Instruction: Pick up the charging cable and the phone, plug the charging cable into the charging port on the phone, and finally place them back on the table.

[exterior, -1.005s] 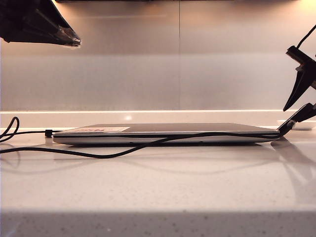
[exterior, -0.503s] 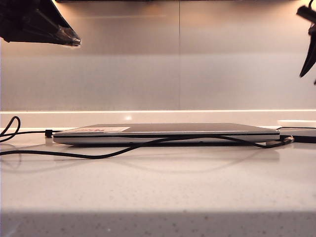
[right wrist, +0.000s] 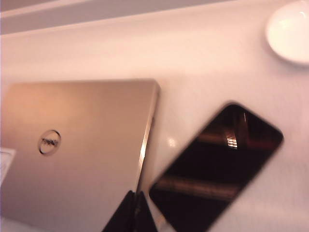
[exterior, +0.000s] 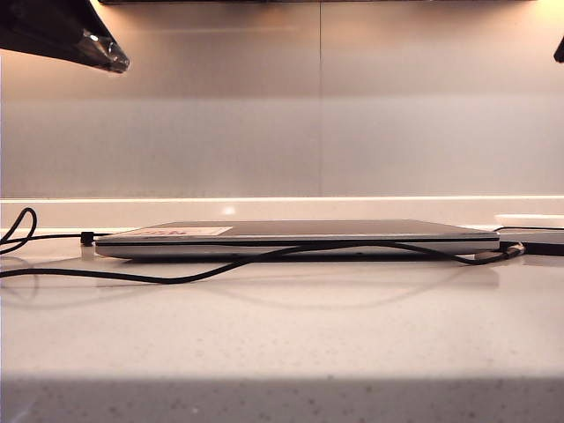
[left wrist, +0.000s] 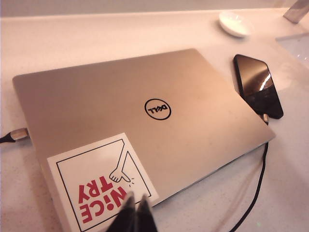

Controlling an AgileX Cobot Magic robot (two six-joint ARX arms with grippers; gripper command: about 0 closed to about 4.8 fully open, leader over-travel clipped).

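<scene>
Up above the counter your right claw is pressed together and empty, the phone lying flat just beside it, long axis diagonal, charging cable looking plugged in. Left claw, also pinched closed, hovers over the laptop, farther off.

Both tools are plain black: the left tool and right tool each show two slim, tapered, glossy-edged fingers.

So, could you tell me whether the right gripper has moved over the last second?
Yes: the right gripper has risen from the charging cable's plug end beside the laptop, nearly leaving the exterior view.
</scene>
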